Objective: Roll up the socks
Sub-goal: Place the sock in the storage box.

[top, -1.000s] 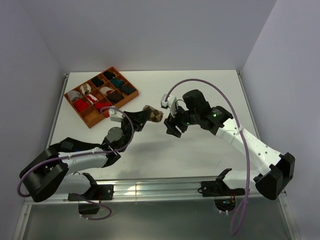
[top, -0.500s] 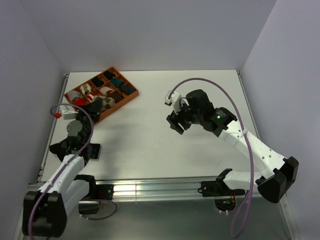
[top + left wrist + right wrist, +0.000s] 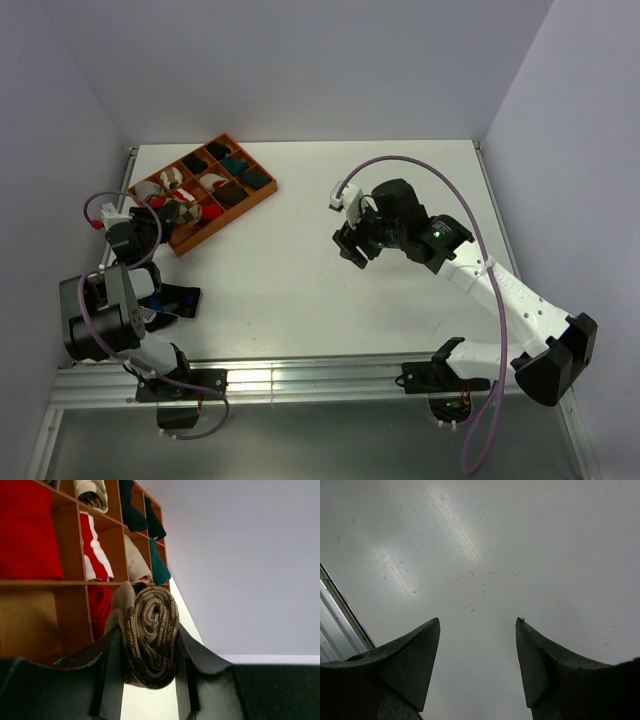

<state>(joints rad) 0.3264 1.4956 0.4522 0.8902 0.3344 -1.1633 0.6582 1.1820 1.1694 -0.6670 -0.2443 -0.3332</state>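
Observation:
The tan-and-brown argyle sock (image 3: pixel 150 635) is rolled into a tight coil. My left gripper (image 3: pixel 147 672) is shut on it, one finger on each side. In the top view the left gripper (image 3: pixel 170 218) holds the roll (image 3: pixel 182 212) at the near left part of the orange tray (image 3: pixel 262 193). A red roll with white stripes (image 3: pixel 92 555) lies in a tray compartment; I cannot tell whether it carries a patch. My right gripper (image 3: pixel 350 250) is open and empty over the middle of the table, and the right wrist view (image 3: pixel 477 625) shows only bare table between its fingers.
The tray's compartments (image 3: pixel 75 583) hold black, teal, white and plain red rolls (image 3: pixel 25 535). The tray stands at the table's back left. A metal rail (image 3: pixel 320 375) runs along the near edge. Grey walls close in the left, back and right.
My left arm has swung from the table's middle to the far left, carrying the rolled argyle sock to the tray. My right gripper drew back slightly from the middle and has since held still.

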